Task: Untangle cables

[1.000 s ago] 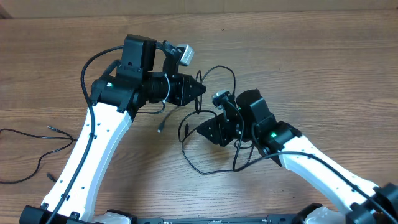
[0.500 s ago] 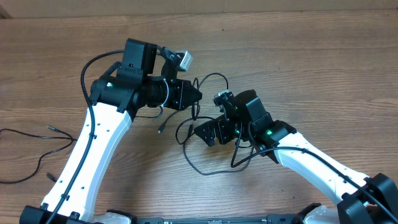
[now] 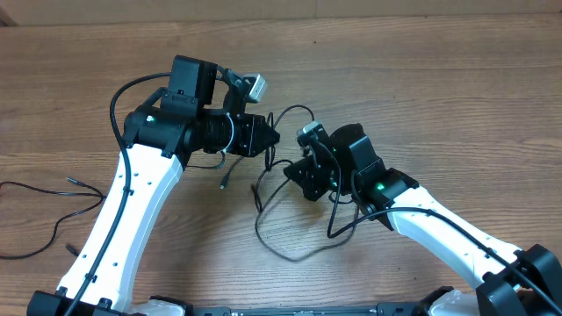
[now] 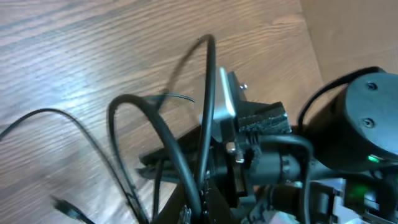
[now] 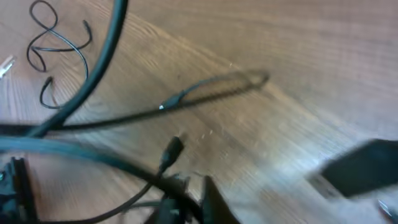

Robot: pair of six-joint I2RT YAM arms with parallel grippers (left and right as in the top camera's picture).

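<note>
Thin black cables (image 3: 283, 180) lie tangled between my two grippers at the table's middle, with a loop (image 3: 299, 111) above and a long loop (image 3: 290, 254) trailing toward the front. My left gripper (image 3: 270, 138) points right and is shut on a cable strand (image 4: 180, 168), which passes between its jaws (image 4: 196, 208). My right gripper (image 3: 294, 172) points left, close to the left one, and looks shut on a cable (image 5: 124, 162) crossing its fingers (image 5: 189, 202). That view is blurred. A plug tip (image 5: 171, 151) hangs near it. A separate cable (image 3: 53, 206) lies at the far left.
The wooden table (image 3: 457, 105) carries both arms. A loose plug end (image 3: 226, 183) rests below the left gripper. The right arm's wrist (image 4: 367, 124) fills the right of the left wrist view. The separate cable shows coiled in the right wrist view (image 5: 56, 50).
My right gripper has barely moved. The upper cable loop has shrunk and shifted left. The lower loop has swung toward the front.
</note>
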